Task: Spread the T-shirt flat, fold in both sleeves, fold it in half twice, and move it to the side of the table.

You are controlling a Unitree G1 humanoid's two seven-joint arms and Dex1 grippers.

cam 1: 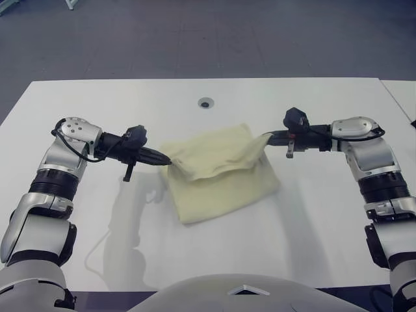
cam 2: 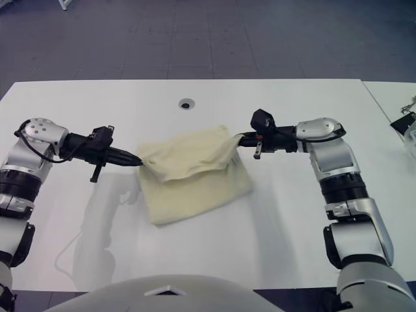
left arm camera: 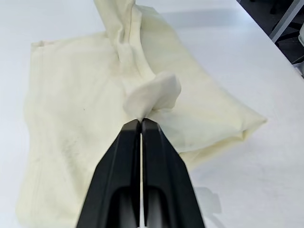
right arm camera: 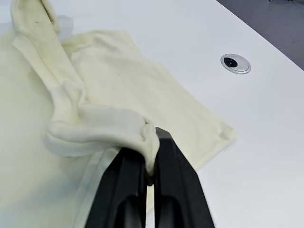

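The left gripper [cam 1: 167, 159] and right gripper [cam 1: 266, 135] are each clamped on an opposite corner of the T-shirt [cam 1: 221, 185]. Its upper layer sags loosely between them above the table [cam 1: 312, 221], likely for folding over.

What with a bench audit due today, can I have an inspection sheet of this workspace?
Surface: white table with a round grommet hole toward its far side.
Job's things: pale yellow T-shirt at mid-table, partly folded, top layer lifted at both ends.
Clutter: nothing seen.
Grippers: left hand shut on a bunch of cloth at the T-shirt's left end; right hand shut on cloth at its right end.
Cables: thin black cable looping along the left forearm, clear of the cloth.
Surroundings: grey floor beyond the table; second table to the right.
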